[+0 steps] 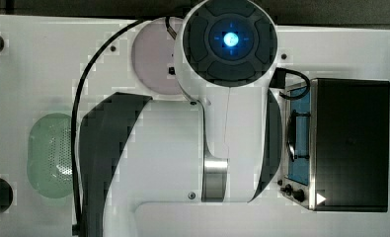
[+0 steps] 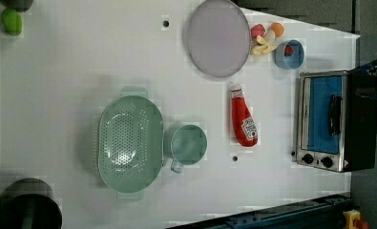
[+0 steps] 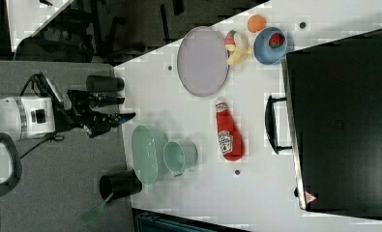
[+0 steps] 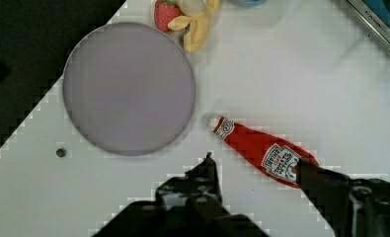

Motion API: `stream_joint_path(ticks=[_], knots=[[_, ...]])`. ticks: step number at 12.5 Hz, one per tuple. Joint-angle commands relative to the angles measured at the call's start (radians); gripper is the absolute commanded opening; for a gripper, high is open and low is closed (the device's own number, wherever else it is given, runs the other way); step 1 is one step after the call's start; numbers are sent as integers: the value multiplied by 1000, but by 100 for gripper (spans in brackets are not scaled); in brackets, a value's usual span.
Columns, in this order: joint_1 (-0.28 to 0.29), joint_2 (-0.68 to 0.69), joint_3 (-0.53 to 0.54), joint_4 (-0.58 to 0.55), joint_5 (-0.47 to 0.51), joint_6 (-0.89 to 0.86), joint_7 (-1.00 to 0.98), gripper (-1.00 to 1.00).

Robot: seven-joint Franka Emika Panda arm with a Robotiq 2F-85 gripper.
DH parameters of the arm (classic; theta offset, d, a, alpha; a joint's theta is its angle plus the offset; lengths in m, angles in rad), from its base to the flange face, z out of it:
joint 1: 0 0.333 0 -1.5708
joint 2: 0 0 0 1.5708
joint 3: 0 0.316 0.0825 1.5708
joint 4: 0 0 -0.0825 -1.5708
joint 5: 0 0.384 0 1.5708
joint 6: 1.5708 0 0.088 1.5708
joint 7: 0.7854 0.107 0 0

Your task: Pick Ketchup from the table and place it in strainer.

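Red Ketchup (image 2: 243, 121) flat on table (image 2: 71, 71) in left view, betw. cup (image 2: 188, 144) & oven (image 2: 327, 120), apart from strainer (image 2: 129, 143). Wrist view: gripper (image 4: 254, 168) spread wide, empty, above Ketchup (image 4: 261, 150), nr plate (image 4: 128, 89).

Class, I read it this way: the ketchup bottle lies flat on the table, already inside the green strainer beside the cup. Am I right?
Not quite. The ketchup bottle lies flat on the table, but outside the strainer, beyond the cup, as the left view shows.
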Motion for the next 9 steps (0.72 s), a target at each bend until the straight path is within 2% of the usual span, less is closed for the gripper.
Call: stream_joint_path(ticks=[1,3,7,9], knots=[[-108,-283,63,-150,0,-174,-9,58],[-108,-273,66,-156,0,-174,-9,99],[-107,-215,81,-219,0,-163,-11,100],[-106,-169,92,-262,0,-99,-27,100]])
